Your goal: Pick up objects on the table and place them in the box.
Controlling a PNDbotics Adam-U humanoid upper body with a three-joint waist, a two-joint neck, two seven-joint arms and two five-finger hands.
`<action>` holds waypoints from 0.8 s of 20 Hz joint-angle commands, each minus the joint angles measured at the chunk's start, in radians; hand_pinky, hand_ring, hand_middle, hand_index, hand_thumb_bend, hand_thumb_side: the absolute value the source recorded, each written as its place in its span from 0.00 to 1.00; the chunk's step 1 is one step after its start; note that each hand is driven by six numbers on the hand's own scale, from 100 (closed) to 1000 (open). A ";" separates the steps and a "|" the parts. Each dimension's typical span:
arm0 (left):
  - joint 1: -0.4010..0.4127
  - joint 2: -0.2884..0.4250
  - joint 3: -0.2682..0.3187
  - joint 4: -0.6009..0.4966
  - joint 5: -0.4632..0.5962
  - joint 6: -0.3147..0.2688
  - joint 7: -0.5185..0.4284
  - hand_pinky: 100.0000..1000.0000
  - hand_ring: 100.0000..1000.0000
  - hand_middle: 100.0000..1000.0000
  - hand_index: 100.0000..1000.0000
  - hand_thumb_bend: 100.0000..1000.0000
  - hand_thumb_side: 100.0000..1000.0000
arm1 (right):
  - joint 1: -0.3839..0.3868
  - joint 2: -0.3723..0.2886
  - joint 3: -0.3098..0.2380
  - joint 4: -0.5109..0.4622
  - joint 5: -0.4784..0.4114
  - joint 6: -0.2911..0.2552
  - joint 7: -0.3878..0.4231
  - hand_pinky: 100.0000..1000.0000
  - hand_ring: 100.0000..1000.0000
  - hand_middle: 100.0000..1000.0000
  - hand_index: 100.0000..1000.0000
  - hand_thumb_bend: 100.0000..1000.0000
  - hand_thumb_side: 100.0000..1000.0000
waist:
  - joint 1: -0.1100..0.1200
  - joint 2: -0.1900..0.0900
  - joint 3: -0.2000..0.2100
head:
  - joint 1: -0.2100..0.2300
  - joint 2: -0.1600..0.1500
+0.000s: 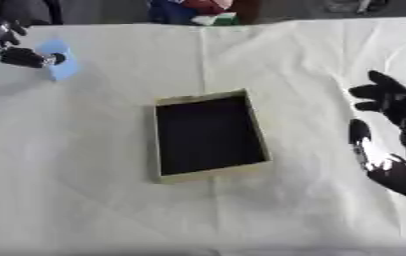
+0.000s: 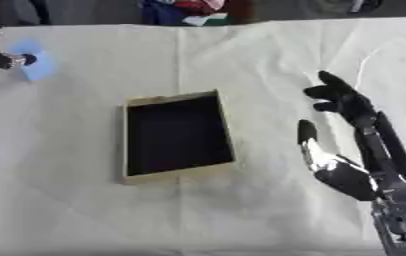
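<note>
— Right hand (image 2: pixel 351 172), at three o'clock of the box (image 2: pixel 178 136): fingers spread, grasping nothing.
— And the left hand (image 1: pixel 14 52)?
— At ten o'clock, fingers pinching a pale blue object (image 1: pixel 59 59) by the far table (image 1: pixel 93 200) edge. Box interior dark.

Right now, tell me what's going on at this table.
The robot's left hand is at the far left of the table, its fingers touching a small light-blue object; whether it is gripped or lifted cannot be told. An open box with a dark interior sits mid-table, and nothing can be made out inside it. The right hand hangs open to the box's right, holding nothing.
</note>
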 commanded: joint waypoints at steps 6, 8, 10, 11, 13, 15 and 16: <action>-0.035 0.013 0.024 0.043 -0.014 0.001 0.067 0.79 0.78 0.78 0.92 0.55 0.35 | -0.011 -0.002 0.003 -0.017 -0.004 -0.002 0.005 0.73 0.82 0.73 0.97 0.02 0.48 | 0.003 -0.007 -0.006 | 0.004 0.005; -0.035 0.009 0.030 0.045 -0.012 0.009 0.085 0.78 0.78 0.78 0.91 0.54 0.35 | -0.013 0.000 0.003 -0.016 -0.004 -0.002 0.006 0.73 0.82 0.73 0.97 0.02 0.48 | 0.004 -0.003 -0.006 | 0.005 0.005; -0.032 0.005 0.029 0.050 -0.008 0.012 0.104 0.78 0.78 0.77 0.91 0.54 0.35 | -0.014 0.000 0.003 -0.016 -0.003 -0.002 0.006 0.73 0.82 0.73 0.97 0.02 0.48 | 0.004 -0.002 -0.006 | 0.005 0.005; -0.032 0.004 0.028 0.053 -0.006 0.012 0.110 0.78 0.77 0.77 0.91 0.54 0.35 | -0.014 0.000 0.003 -0.015 -0.003 -0.002 0.006 0.73 0.82 0.73 0.97 0.02 0.48 | 0.004 -0.002 -0.006 | 0.005 0.005; -0.030 0.001 0.027 0.059 0.000 0.011 0.118 0.78 0.77 0.76 0.90 0.53 0.36 | -0.014 0.001 0.003 -0.015 -0.003 -0.003 0.006 0.73 0.82 0.73 0.97 0.02 0.48 | 0.004 -0.001 -0.007 | 0.005 0.004; -0.029 -0.001 0.028 0.062 0.008 0.009 0.127 0.77 0.76 0.76 0.90 0.54 0.36 | -0.014 0.002 0.003 -0.014 -0.003 -0.003 0.007 0.73 0.82 0.73 0.97 0.02 0.48 | 0.004 0.000 -0.007 | 0.005 0.004; -0.028 -0.002 0.028 0.063 0.012 0.008 0.133 0.77 0.76 0.75 0.89 0.54 0.36 | -0.014 0.002 0.003 -0.014 -0.003 -0.003 0.007 0.73 0.82 0.73 0.97 0.02 0.48 | 0.004 0.000 -0.007 | 0.005 0.004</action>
